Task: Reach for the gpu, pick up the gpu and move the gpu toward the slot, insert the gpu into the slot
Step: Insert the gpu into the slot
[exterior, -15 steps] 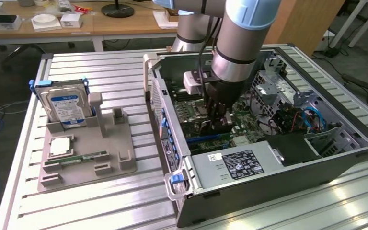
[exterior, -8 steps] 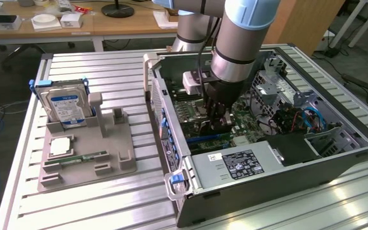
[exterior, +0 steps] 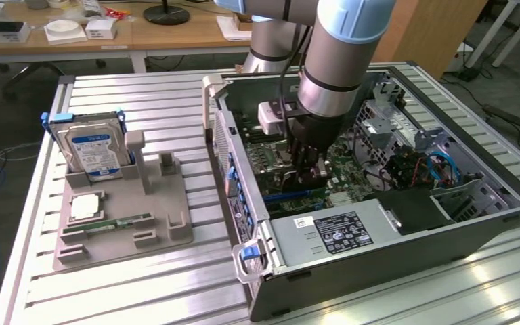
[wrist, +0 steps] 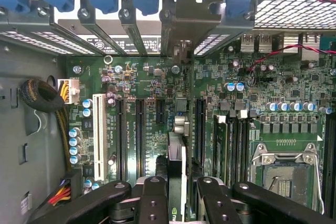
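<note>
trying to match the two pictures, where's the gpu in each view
Exterior view: the gpu hangs edge-on below the arm's wrist, inside the open computer case, just above the motherboard.
Wrist view: it is the thin card seen edge-on between the gripper jaws, over the expansion slots.
Shared landmark: the green motherboard.

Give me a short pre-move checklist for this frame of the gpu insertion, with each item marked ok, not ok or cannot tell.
1. Gpu held between the gripper fingers, edge-on in the wrist view: ok.
2. Arm lowered inside the open computer case, gripper over the motherboard: ok.
3. Card lined up along the row of expansion slots: ok, roughly parallel.
4. Card edge seated in a slot: cannot tell, the contact is hidden.
5. Bracket end clear of the case's rear bracket openings: cannot tell.
6. Hard drive and memory stick resting on the grey holder outside the case: ok.
</note>
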{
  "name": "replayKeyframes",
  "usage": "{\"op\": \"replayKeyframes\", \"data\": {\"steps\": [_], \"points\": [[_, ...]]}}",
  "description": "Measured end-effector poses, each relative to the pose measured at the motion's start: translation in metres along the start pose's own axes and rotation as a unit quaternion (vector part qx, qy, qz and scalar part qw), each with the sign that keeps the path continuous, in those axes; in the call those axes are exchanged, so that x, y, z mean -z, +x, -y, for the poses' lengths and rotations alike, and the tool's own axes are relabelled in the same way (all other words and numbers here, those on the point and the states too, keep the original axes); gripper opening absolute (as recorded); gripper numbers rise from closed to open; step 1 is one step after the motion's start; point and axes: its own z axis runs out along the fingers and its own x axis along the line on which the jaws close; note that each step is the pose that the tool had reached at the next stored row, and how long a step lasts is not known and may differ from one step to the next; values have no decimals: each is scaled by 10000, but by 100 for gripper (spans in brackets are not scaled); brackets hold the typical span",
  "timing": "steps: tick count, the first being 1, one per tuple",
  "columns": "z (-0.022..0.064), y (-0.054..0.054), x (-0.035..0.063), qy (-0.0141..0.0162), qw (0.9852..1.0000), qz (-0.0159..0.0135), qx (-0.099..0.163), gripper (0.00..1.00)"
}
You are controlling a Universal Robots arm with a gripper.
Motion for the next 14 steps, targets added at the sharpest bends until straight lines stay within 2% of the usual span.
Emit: {"op": "replayKeyframes", "data": {"steps": [14], "points": [[-6, 1, -37, 1, 10000, 2, 0, 26]]}}
